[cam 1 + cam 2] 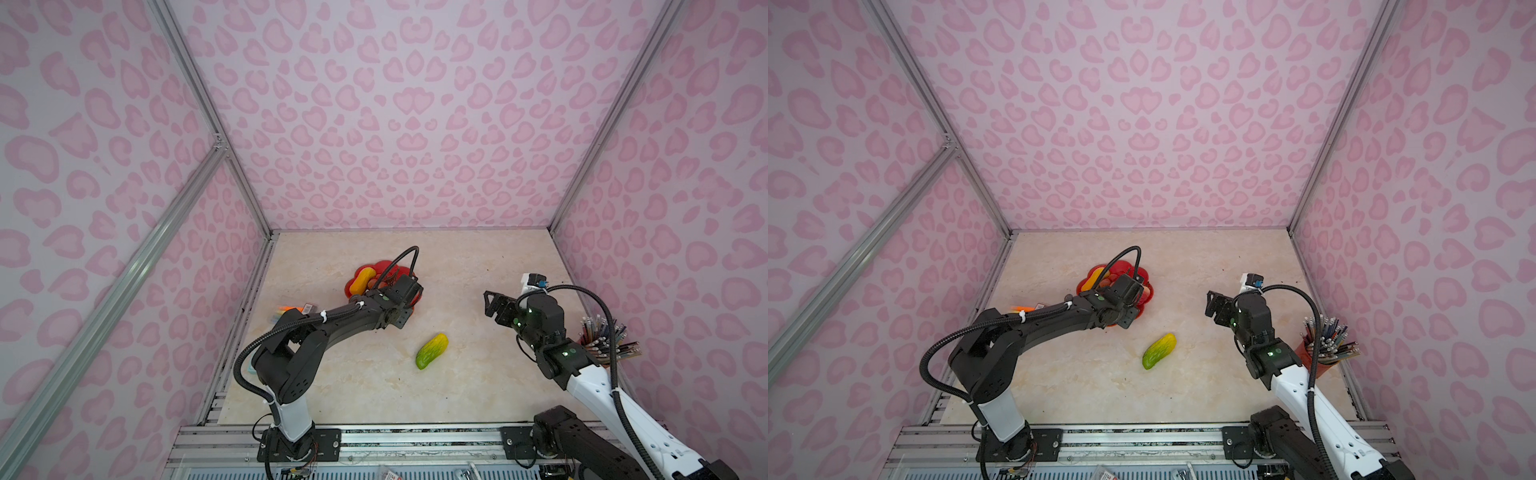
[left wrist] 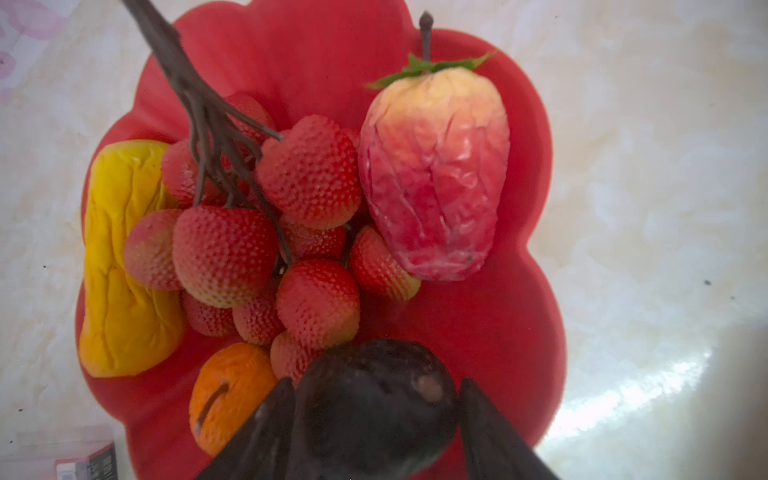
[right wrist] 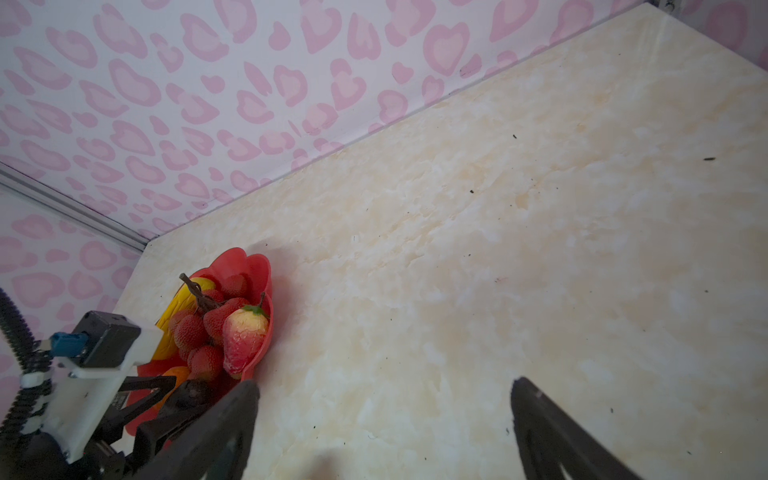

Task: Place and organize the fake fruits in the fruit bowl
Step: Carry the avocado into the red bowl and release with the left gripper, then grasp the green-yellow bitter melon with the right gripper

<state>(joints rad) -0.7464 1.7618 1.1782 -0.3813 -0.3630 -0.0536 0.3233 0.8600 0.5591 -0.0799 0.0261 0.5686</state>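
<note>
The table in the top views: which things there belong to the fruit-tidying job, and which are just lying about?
Part of the job:
fruit bowl
lychee bunch
orange
yellow-orange fruit
red-pink apple
dark avocado
green-yellow fruit, not yet in the bowl

Just lying about:
cup of pencils
pack of markers

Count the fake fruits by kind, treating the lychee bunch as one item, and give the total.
Lychee bunch: 1
Apple: 1
Orange: 1
Yellow oblong fruit: 1
Dark avocado: 1
Green-yellow oblong fruit: 1
Total: 6
</note>
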